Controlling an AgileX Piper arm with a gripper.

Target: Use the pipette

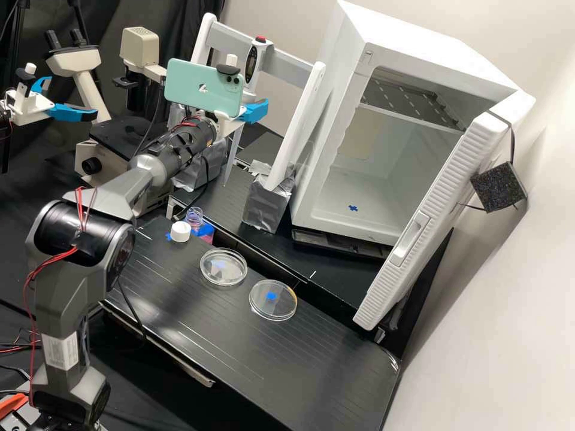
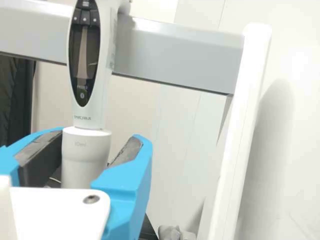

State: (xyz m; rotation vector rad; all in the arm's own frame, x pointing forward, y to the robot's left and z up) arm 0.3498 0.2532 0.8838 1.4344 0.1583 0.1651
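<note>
"High view first: where was the claw point(image 1: 254, 111)?"

"It was up by the pipette point(image 1: 251, 63), a slim white tool with a black oval display and a red button point(image 1: 260, 39) on top. Its long translucent tip point(image 1: 232, 158) pointed down, its lower end at about seven o'clock from the claw."

"Was it clamped on anything?"

"Yes. In the wrist view, the bright blue fingers point(image 2: 132, 175) with dark pads were clamped around the pipette's pale round barrel point(image 2: 86, 152). Behind it ran the grey metal crossbar point(image 2: 170, 55) of a stand with white posts point(image 2: 245, 125). I could not tell whether the stand bore any of the weight."

"And on the desk point(image 1: 197, 329)?"

"It was black. A clear, shallow round dish point(image 1: 206, 275) lay at about six o'clock from the claw, with a second clear round dish point(image 1: 287, 311) at four o'clock from that one, near it. A white round cap point(image 1: 180, 232) sat at ten o'clock from the first dish. Just beside the cap, between its one and two o'clock, was a clear, round-necked bottle point(image 1: 194, 214)."

"Anything bigger?"

"A white box-shaped cabinet point(image 1: 326, 137) stood with its ribbed door point(image 1: 443, 215) open, at three o'clock from the claw. At roughly nine o'clock was a cream and black microscope point(image 1: 90, 161)."
</note>
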